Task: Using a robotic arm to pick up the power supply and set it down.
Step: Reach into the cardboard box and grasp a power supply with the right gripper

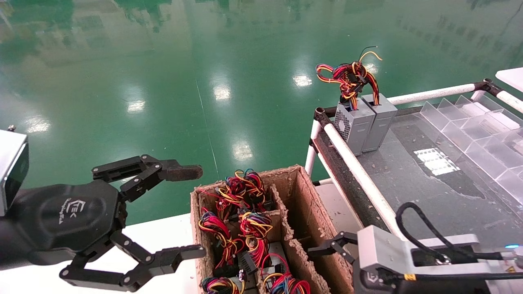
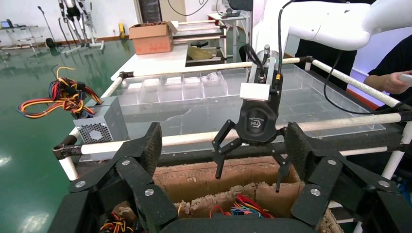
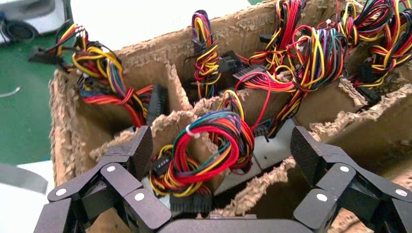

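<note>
A grey power supply (image 3: 273,151) lies in the cardboard box (image 3: 73,145) with a tight coil of red, yellow and blue wires (image 3: 209,150) on top. In the head view it (image 1: 273,250) sits low in the box's middle column. My right gripper (image 3: 222,148) hangs open just above it, the coil between its spread fingers and nothing held. That gripper (image 1: 322,255) shows at the box's right side, and the left wrist view has it (image 2: 248,174) above the box's far wall. My left gripper (image 1: 201,212) is open and empty, off the box's left side.
Several more wired supplies fill the divided cardboard box (image 1: 304,192). Two grey boxes with a loose wire tangle (image 1: 363,122) stand at the corner of the glass-topped cart (image 1: 429,188), which has white pipe rails (image 1: 359,175) and clear dividers (image 1: 478,134). A person's hand (image 2: 393,80) shows beyond the cart.
</note>
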`<action>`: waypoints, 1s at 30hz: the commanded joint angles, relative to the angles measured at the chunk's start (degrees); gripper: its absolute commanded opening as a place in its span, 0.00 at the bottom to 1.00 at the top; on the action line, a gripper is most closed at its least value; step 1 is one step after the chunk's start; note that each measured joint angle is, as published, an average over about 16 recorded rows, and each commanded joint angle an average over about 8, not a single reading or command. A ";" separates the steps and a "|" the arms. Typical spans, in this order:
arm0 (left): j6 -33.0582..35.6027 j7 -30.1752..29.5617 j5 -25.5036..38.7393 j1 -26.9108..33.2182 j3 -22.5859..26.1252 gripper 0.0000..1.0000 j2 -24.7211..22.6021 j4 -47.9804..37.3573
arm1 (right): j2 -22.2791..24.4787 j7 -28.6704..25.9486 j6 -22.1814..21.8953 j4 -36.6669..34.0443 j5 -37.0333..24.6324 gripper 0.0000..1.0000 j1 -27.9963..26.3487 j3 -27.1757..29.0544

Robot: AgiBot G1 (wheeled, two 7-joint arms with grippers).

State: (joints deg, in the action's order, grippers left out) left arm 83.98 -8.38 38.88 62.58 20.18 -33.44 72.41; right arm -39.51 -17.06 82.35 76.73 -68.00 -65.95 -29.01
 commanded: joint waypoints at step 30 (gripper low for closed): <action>-0.01 0.01 -0.01 0.01 0.02 1.00 0.01 0.00 | -1.72 -1.98 -4.17 -1.14 -1.95 0.00 3.99 -1.35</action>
State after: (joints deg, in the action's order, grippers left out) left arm 83.98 -8.37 38.87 62.59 20.20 -33.44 72.41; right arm -41.21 -18.93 78.17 75.59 -69.97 -61.93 -30.35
